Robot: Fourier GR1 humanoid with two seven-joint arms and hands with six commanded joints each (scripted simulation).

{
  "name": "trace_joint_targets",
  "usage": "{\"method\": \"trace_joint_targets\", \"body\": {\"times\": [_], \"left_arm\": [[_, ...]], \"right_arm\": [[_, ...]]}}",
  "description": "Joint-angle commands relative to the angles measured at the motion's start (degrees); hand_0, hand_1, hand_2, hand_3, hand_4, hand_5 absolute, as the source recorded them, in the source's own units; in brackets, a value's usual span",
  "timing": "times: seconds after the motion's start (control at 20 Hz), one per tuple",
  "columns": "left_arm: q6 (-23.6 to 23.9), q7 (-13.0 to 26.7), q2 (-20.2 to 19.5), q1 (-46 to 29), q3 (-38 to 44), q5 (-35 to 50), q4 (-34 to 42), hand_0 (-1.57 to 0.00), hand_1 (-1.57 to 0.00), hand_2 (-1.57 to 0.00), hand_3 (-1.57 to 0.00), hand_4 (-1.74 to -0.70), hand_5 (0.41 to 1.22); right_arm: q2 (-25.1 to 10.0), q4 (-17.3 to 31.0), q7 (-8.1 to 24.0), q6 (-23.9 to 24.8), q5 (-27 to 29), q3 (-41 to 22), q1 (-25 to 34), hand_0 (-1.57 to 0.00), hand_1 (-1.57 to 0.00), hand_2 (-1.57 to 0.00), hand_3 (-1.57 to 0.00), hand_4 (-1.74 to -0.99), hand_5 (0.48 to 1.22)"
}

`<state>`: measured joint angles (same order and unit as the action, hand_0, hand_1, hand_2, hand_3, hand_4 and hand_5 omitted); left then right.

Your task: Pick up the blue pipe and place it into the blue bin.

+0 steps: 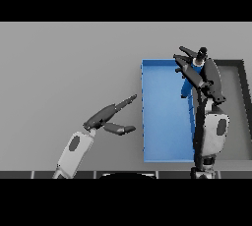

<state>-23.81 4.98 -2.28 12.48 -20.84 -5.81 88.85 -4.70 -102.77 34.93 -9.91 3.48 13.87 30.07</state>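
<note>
While over the blue bin [162, 117], the right hand [199, 72] pinches the blue pipe [187, 86].

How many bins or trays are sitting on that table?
2. A blue bin lies right of centre, with the right hand over its far right corner. A dark grey bin sits just beyond it at the right edge, partly hidden by the arm.

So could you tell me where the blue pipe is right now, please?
In the head view, the blue pipe is on the right, held in the right hand over the blue bin's right edge, beside the dark bin.
</note>
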Motion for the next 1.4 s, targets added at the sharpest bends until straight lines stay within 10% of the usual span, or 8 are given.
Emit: {"method": "trace_joint_targets", "body": {"times": [0.0, 0.5, 0.7, 0.85, 1.05, 1.35], "left_arm": [[0.02, -0.62, -0.08, -0.19, -0.21, -0.28, 0.03, 0.00, 0.00, 0.00, 0.00, -0.93, 0.460], [1.06, -2.25, -0.84, 0.41, -0.07, -1.76, 0.08, 0.00, 0.00, 0.00, 0.00, -0.92, 0.476], [1.25, -1.64, -0.57, 0.62, -0.10, -1.81, -0.01, 0.00, 0.00, 0.00, 0.00, -0.92, 0.484], [1.35, -2.00, -0.35, 0.08, -0.40, -1.96, 0.01, 0.00, 0.00, 0.00, 0.00, -0.92, 0.491], [0.85, -1.92, -0.63, 0.92, 0.19, -1.39, -0.55, 0.00, 0.00, 0.00, 0.00, -0.92, 0.493], [1.74, -1.89, -0.46, 0.89, 0.19, -2.24, -1.07, 0.00, 0.00, 0.00, 0.00, -0.93, 0.495]], "right_arm": [[-0.56, 0.65, 0.01, 1.10, -0.51, -0.28, -1.72, -1.57, -1.57, -1.57, -1.57, -1.500, 1.221], [-5.81, 7.69, -0.10, 14.71, 2.56, -10.62, -18.19, -1.57, -1.57, -1.57, -1.57, -1.497, 1.221], [-11.82, 7.53, -0.89, 23.12, 9.27, -17.70, -18.93, -1.57, -1.57, -1.57, -0.64, -1.641, 1.221], [-13.95, 7.69, -1.41, 27.69, 12.29, -20.05, -19.20, -1.57, -1.57, -1.52, -0.45, -1.626, 1.161], [-19.03, 10.81, -1.15, 36.30, 17.41, -25.54, -18.38, -0.69, -0.66, -0.63, -0.19, -1.370, 1.125], [-42.61, 13.91, 0.01, 37.46, 34.40, -51.81, -8.16, -0.18, -0.17, -0.16, -0.05, -1.219, 0.870]]}}
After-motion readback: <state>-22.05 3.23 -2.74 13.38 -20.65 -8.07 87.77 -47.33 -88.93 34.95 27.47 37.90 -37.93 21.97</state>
